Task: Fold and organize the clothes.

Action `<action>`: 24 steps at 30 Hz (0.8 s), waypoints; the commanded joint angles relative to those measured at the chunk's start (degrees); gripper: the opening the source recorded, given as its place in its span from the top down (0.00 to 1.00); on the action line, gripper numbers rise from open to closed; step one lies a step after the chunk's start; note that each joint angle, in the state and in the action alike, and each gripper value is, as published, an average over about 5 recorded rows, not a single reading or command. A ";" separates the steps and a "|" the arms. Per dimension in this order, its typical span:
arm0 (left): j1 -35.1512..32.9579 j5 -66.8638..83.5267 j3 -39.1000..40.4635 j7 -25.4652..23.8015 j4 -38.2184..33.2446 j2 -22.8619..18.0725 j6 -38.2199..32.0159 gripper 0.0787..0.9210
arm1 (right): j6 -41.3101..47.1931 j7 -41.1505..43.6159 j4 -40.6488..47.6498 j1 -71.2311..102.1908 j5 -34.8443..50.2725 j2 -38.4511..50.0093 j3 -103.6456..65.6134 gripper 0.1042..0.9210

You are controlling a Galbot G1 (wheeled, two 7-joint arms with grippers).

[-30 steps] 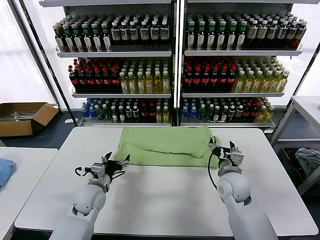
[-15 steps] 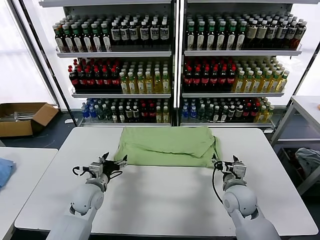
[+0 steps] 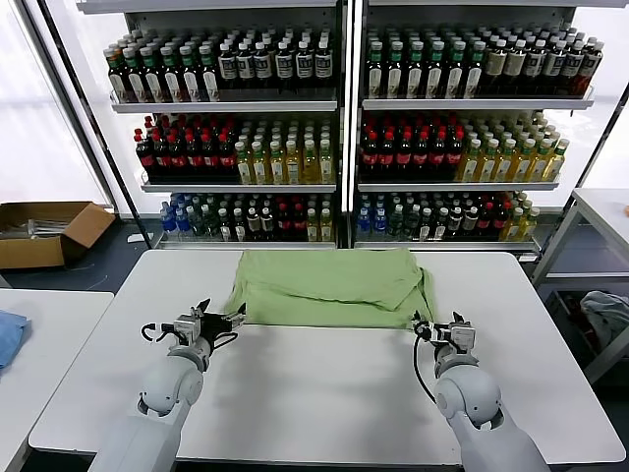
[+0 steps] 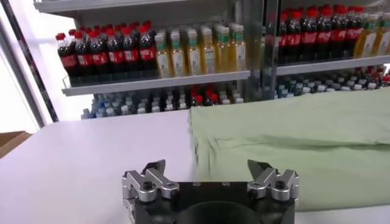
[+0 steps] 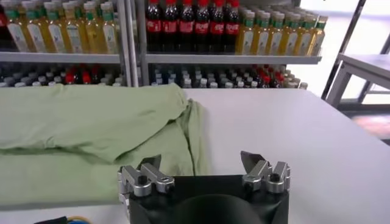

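Observation:
A light green shirt (image 3: 329,285) lies folded flat at the far middle of the white table (image 3: 314,393). My left gripper (image 3: 218,323) is open and empty just off the shirt's near left corner. My right gripper (image 3: 436,330) is open and empty at the shirt's near right corner. The left wrist view shows the shirt (image 4: 292,143) ahead of the open left gripper (image 4: 207,170). The right wrist view shows the shirt (image 5: 91,134) ahead of the open right gripper (image 5: 201,163). No collar, buttons or chest print show.
Shelves of bottles (image 3: 344,128) stand behind the table. A cardboard box (image 3: 44,231) sits on the floor at far left. A side table with a bright blue cloth (image 3: 8,334) is at the left. A grey-blue garment (image 3: 607,315) lies at the far right.
Both grippers have shifted a little at the shirt's near edge. The right gripper has come down toward the shirt's near right corner.

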State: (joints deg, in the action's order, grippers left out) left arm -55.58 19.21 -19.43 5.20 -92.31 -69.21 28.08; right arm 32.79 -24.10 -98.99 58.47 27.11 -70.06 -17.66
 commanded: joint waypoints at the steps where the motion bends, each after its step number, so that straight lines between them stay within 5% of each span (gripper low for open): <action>1: 0.86 -0.18 0.55 -0.02 3.31 -0.36 0.15 0.12 | 0.32 0.57 2.64 -0.82 -0.36 -0.57 0.38 0.12; 6: 0.75 -0.61 0.99 -0.25 4.17 -0.68 0.21 0.22 | 0.29 1.07 2.37 -0.06 -0.54 -0.66 0.28 0.20; 24: -3.02 0.02 0.19 -0.74 0.04 -0.18 1.90 0.84 | 0.29 1.79 0.37 3.48 0.09 -0.88 -0.77 0.83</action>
State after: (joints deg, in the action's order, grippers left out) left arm -56.68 19.26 -19.01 4.44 -89.87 -69.44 29.27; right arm 32.78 -22.40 -97.86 60.74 26.83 -70.82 -18.45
